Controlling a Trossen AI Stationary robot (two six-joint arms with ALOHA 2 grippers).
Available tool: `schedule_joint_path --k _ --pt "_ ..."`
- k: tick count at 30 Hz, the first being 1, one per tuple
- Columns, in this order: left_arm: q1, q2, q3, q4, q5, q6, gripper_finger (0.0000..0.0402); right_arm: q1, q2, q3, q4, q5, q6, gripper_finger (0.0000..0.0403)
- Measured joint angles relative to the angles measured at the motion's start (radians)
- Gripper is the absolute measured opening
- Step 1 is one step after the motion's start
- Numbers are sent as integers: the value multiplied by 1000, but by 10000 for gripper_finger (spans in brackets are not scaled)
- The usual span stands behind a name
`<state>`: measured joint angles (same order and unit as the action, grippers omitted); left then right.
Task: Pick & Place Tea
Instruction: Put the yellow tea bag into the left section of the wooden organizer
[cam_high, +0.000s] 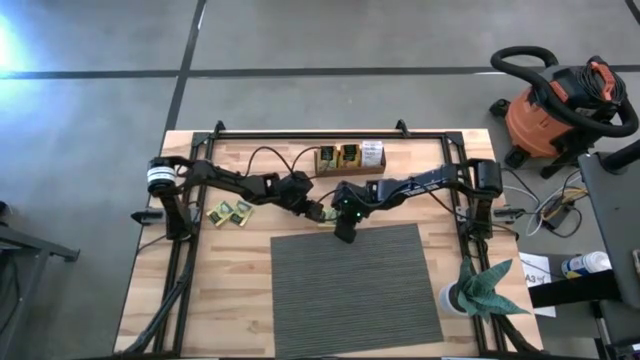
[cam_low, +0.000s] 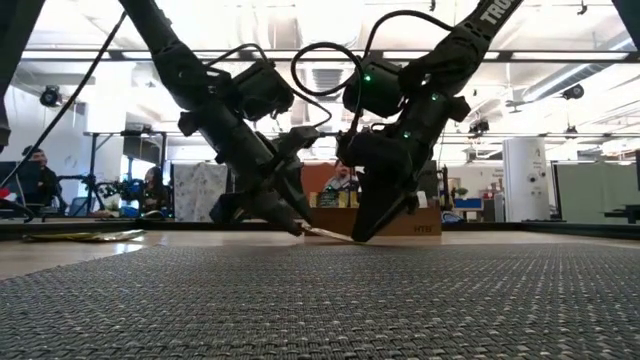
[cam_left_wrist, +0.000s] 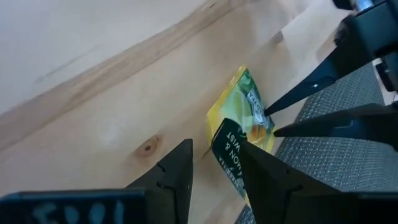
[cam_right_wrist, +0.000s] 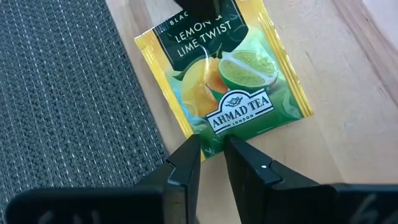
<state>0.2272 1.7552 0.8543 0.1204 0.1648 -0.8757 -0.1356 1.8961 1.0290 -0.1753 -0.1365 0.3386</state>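
Nearest you in the right wrist view, the right gripper (cam_right_wrist: 212, 152) has its two fingers drawn close, straddling one edge of the sachet (cam_right_wrist: 224, 78). They are nearly together on that edge, but you cannot tell from these views whether they have truly pinched it. The sachet is a yellow-green lime-print tea packet lying on the bare wood just beside the mat (cam_right_wrist: 68, 93), at the mat's far edge.

The left gripper (cam_left_wrist: 214, 165) stands at the opposite end of the same sachet, its fingers parted, with one tip over the packet's dark end and the other on the wood beside it; it grips nothing. I judge this as a shared pick: a thin flat packet gives a single gripper little to bite, so one arm steadies or tips it while the other takes an edge.

The low view gives you what the wrists cannot: both grippers slant down to meet over the sachet, which looks slightly lifted at one end off the wood. The high view shows the rest: two more sachets (cam_high: 229, 211) well apart from the mat beside the left arm, and the tray (cam_high: 350, 157) beyond the mat's far edge.
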Motion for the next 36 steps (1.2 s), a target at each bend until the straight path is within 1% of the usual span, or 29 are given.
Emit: schedule_joint_path --k 5,8,10,15,19,22,24,26,28,30,33,35,36 --pt "0 18 0 18 14 -17 126 0 0 -1 4 3 2 76" --pt "-1 43 0 87 83 -19 126 0 1 -2 20 4 2 75" --pt "-4 60 0 120 108 -34 126 0 2 -2 41 4 2 77" --pt "-8 74 0 161 111 -49 122 0 2 -3 50 5 13 79" --pt "-7 69 0 155 129 -22 92 0 1 -3 49 5 5 81" --pt "-6 47 0 151 127 11 55 0 -9 -4 47 5 -2 87" --pt "-6 27 5 127 104 49 27 0 -26 -4 47 5 -11 92" --pt "-3 -4 27 63 60 116 8 -1 -50 -4 38 8 -28 97" --pt "9 -42 74 -59 26 221 4 -3 -88 -4 -2 33 -47 100" --pt "32 -78 146 -245 -15 380 2 -5 -140 -4 -66 118 -51 102" --pt "81 -108 292 -508 -103 658 2 -14 -235 -19 -127 229 -75 102" --pt "127 -109 397 -614 -112 834 1 -30 -301 -38 -153 260 -81 102" --pt "150 -105 446 -639 -112 915 1 -40 -330 -48 -167 267 -80 102"
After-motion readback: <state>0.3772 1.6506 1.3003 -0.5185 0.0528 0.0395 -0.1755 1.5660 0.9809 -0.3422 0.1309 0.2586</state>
